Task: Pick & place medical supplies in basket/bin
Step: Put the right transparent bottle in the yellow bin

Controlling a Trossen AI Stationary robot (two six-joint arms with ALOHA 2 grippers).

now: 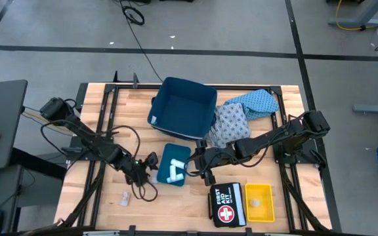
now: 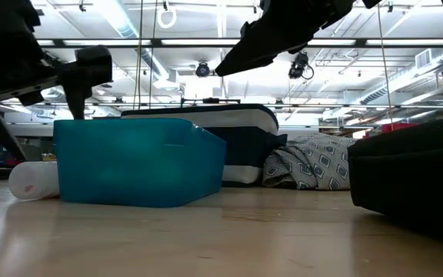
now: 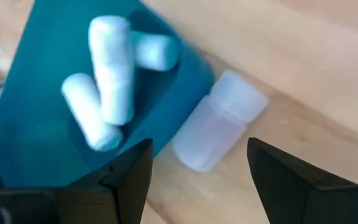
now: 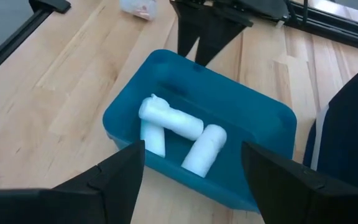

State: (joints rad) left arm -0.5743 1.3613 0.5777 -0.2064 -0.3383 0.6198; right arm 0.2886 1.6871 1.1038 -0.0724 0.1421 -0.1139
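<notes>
A small teal bin (image 1: 174,164) stands on the wooden table with three white rolls (image 4: 173,127) lying in it. A pale translucent cylinder (image 3: 219,127) lies on the table against the bin's left side (image 2: 33,181). My left gripper (image 3: 194,180) hovers open just above and short of it, one finger on either side. My right gripper (image 4: 194,180) hangs open over the bin's right edge (image 1: 199,167), with nothing between its fingers. A tiny pale packet (image 1: 125,198) lies near left. Two patterned cloths, grey (image 1: 228,124) and light blue (image 1: 254,101), lie beside the large bin.
A large dark-blue bin (image 1: 182,105) stands behind the teal one. A black first-aid kit (image 1: 226,203) and a yellow box (image 1: 259,202) sit at the near edge. Loose cables (image 1: 143,190) trail under my left arm. Black frame rails (image 1: 104,118) run along the table.
</notes>
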